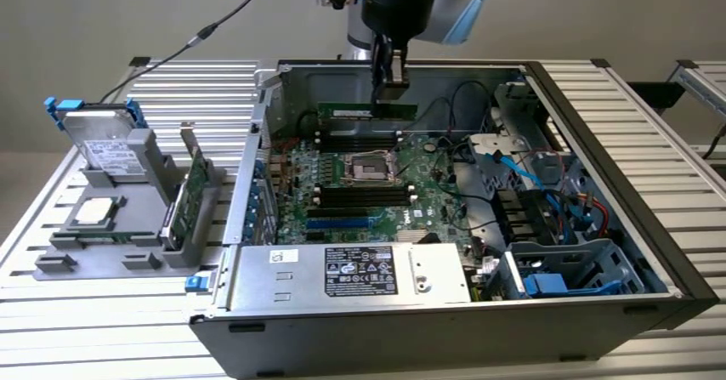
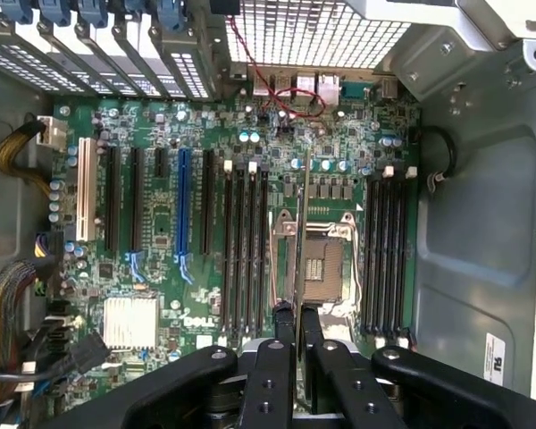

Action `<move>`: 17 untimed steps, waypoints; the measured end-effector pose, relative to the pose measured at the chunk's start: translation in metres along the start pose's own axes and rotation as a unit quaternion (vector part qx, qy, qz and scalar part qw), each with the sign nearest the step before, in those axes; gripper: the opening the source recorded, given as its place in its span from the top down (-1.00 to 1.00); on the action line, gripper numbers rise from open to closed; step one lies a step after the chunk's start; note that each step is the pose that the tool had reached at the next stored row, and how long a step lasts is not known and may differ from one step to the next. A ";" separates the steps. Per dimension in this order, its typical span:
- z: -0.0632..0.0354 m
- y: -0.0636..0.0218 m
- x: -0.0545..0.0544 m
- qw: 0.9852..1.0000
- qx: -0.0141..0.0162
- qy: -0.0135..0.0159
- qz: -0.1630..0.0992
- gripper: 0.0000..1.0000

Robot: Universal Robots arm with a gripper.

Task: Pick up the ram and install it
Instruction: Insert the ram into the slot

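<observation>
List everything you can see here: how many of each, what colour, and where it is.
ram: one, green, held above the motherboard
motherboard: one, green, flat inside the case
memory slots: two banks, black, either side of the processor socket
processor socket: one, silver-framed, mid-board
case: one, dark, open, on the table
power supply: one, silver, at the case's near edge
holder: one, grey, to the exterior view's left of the case
hard drive: one, silver, standing in the holder
processor chip: one, silver, lying on the holder
card: one, green, upright in the holder
table: one, silver, slatted
gripper: one, black, closed on the ram
</observation>
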State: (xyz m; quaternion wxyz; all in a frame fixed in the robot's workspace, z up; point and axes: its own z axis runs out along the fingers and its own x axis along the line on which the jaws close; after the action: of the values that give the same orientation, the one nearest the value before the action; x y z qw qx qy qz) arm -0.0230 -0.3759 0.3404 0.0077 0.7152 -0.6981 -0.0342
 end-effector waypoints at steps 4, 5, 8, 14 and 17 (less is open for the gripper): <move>0.0072 -0.0005 0.001 1.000 0.000 0.001 -0.008 0.73; 0.0088 -0.0006 0.002 1.000 -0.001 0.001 -0.011 0.73; 0.0140 -0.0009 0.004 1.000 -0.002 0.001 -0.020 0.73; 0.0217 -0.0013 0.009 1.000 -0.002 0.002 -0.024 0.73; 0.0265 -0.0015 0.011 1.000 -0.002 0.003 -0.028 0.73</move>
State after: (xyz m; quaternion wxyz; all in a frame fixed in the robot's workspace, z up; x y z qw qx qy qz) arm -0.0229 -0.3859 0.3134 0.0105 0.7343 -0.6779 -0.0339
